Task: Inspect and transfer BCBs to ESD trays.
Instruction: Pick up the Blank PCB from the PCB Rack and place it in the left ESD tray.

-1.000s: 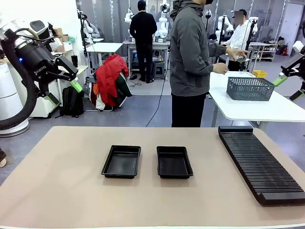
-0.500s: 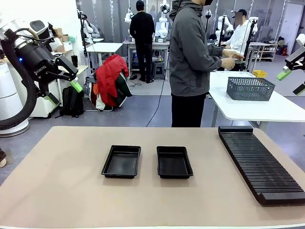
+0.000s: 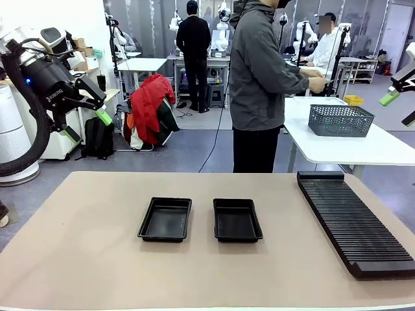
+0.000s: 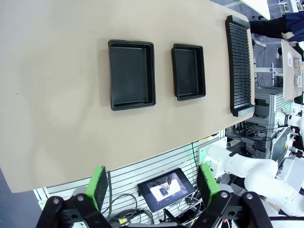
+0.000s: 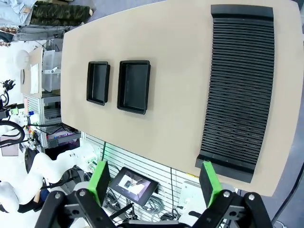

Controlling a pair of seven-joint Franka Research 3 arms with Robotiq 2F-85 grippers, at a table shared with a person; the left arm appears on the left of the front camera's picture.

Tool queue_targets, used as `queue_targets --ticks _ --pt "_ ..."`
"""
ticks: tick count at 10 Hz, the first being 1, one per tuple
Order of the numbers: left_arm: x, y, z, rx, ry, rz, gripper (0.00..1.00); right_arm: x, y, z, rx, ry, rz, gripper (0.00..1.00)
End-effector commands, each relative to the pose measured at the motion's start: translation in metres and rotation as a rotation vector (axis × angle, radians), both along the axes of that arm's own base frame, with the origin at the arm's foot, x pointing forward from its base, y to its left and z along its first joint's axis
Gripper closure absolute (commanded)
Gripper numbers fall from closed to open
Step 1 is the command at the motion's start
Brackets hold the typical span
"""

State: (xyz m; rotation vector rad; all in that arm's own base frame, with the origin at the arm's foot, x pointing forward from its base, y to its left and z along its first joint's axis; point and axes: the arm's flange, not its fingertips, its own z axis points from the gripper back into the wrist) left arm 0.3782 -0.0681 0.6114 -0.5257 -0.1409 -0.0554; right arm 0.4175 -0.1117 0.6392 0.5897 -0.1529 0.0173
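Two empty black ESD trays lie side by side mid-table, the left tray (image 3: 165,219) and the right tray (image 3: 237,220). No BCBs are in view. My left gripper (image 3: 87,126) hangs open high above the table's left side, looking down on both trays (image 4: 131,74) (image 4: 188,71) between its green pads (image 4: 99,185). My right gripper (image 3: 400,108) is open at the picture's right edge, high above the table. Its wrist view shows its own open gripper (image 5: 154,183) with the trays (image 5: 98,82) (image 5: 134,86) far below.
A long black ribbed rack (image 3: 353,220) lies along the table's right side, also seen as the rack (image 5: 239,90) from above. A person (image 3: 259,84) stands at the far edge, hands over a white side table holding a grey mesh basket (image 3: 340,120).
My right gripper has risen and drawn back toward the right edge. The person's hands have stayed at about chest height. The left arm is still.
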Motion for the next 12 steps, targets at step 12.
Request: queue_targets --ticks 12 --pt "-0.006 -0.031 0.072 0.317 -0.02 0.081 0.0 -0.005 -0.017 0.023 -0.059 -0.06 -0.005 0.0"
